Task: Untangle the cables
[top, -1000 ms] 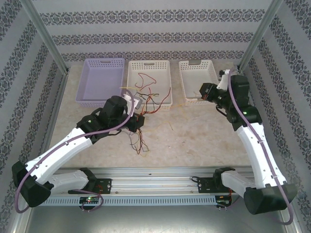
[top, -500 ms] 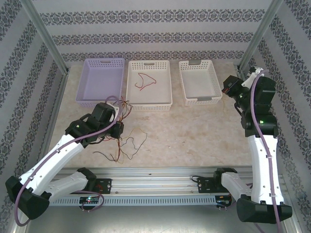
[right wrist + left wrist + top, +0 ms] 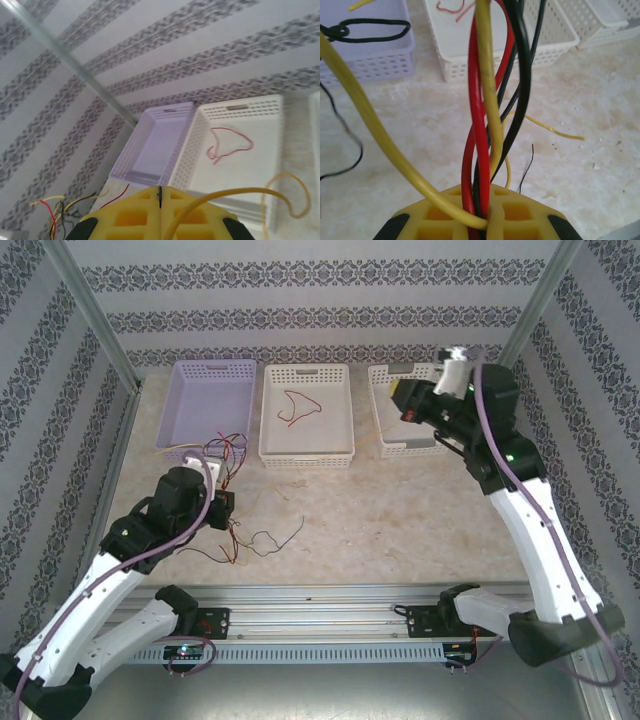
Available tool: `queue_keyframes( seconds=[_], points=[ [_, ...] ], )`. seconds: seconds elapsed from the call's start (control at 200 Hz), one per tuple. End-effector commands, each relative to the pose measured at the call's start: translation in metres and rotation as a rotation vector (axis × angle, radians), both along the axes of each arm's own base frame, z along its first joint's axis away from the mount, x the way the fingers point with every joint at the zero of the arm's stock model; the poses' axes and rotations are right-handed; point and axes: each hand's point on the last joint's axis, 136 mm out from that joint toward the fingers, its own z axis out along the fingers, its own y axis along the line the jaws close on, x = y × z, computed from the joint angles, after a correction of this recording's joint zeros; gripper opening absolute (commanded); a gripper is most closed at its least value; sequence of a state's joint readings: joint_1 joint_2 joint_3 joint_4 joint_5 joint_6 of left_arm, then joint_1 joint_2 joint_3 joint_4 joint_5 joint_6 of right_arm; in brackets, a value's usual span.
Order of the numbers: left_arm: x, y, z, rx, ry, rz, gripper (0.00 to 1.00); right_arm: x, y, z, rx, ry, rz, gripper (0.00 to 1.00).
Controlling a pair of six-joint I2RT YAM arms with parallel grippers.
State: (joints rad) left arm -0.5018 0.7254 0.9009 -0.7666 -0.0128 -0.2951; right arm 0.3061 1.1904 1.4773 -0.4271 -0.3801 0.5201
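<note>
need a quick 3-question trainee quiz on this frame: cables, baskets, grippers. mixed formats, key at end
1. True or false: a red cable lies in the middle white basket.
2. What does the right gripper hold? A. yellow cable B. black cable C. nothing
3. Fill in: the left gripper is shut on a bundle of red, yellow and ___ cables.
Key: 1 true; 2 A; 3 black.
</note>
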Motion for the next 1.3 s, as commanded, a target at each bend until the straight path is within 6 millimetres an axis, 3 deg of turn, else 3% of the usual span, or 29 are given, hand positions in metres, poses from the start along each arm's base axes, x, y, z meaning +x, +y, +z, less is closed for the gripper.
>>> queue_keyframes(
  seconds=[0.0,0.215,0.355,0.515,0.629,0.939,1.104,1.294],
  points=[
    [0.005,0.01,0.021,-0.036,-0.112,0.057,0.0,0.012,0.03,0.01,-0.044,-0.041,0.074,0.0],
    [0.003,0.017,0.027,-0.037,-0.154,0.084,0.0,0.053,0.1,0.025,-0.038,-0.006,0.226,0.0],
    [0.005,0.017,0.026,-0.032,-0.152,0.081,0.0,0.078,0.15,0.023,-0.072,0.021,0.31,0.0],
    [0.005,0.018,0.025,-0.027,-0.152,0.086,0.0,0.107,0.193,0.029,0.026,0.011,0.386,0.0],
    [0.005,0.018,0.025,-0.026,-0.152,0.088,0.0,0.128,0.215,0.028,0.165,0.016,0.442,0.0],
    [0.007,0.019,0.023,-0.02,-0.145,0.092,0.0,0.169,0.26,-0.023,0.26,0.02,0.471,0.0],
    [0.008,0.017,0.021,-0.018,-0.136,0.087,0.0,0.175,0.276,-0.043,0.272,0.012,0.491,0.0],
    [0.009,0.016,0.019,-0.018,-0.128,0.085,0.0,0.169,0.299,-0.056,0.286,-0.007,0.534,0.0]
  ],
)
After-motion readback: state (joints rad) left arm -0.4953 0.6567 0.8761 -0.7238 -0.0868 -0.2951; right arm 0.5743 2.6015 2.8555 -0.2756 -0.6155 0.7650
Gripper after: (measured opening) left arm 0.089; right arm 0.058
